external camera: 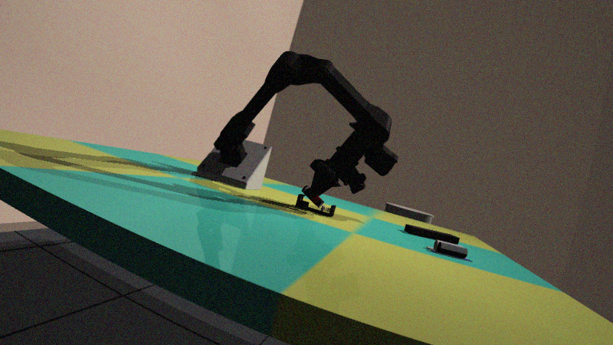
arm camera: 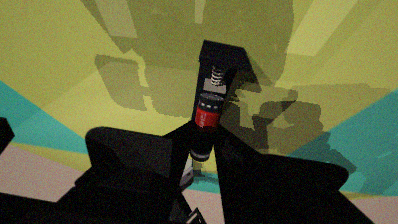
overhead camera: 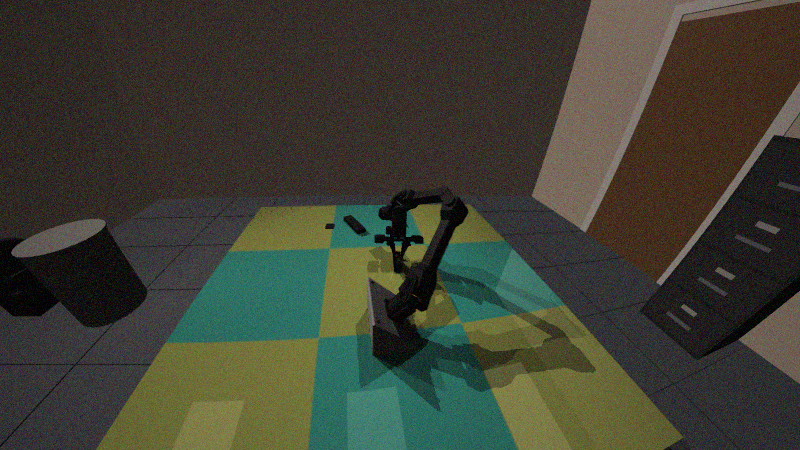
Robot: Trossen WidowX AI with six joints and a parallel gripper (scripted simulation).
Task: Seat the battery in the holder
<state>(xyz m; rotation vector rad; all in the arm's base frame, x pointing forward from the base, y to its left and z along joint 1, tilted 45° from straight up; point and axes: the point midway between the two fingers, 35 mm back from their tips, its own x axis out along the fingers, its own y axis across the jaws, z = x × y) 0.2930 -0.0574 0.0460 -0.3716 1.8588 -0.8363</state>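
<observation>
My gripper (overhead camera: 398,260) (external camera: 312,195) (arm camera: 204,126) is shut on the battery, low over the holder. The battery (external camera: 316,199) (arm camera: 207,118) is black with a red band. In the exterior view it is tilted, its spring-side end low inside the holder and its other end raised near the holder's taller left post. The black holder (external camera: 332,210) (arm camera: 222,51) lies on the yellow tabletop, with its coil spring (external camera: 326,208) (arm camera: 216,76) just beyond the battery's low end. In the wrist view the battery lines up closely with the holder. The fingers flank the battery's sides.
A long black block (overhead camera: 355,225) (external camera: 431,234) lies farther out on the checkered table (overhead camera: 268,291) (external camera: 385,274). A short grey and black cylinder (external camera: 450,249) lies beside it in the exterior view. The arm's wedge-shaped base (external camera: 257,160) stands behind the holder.
</observation>
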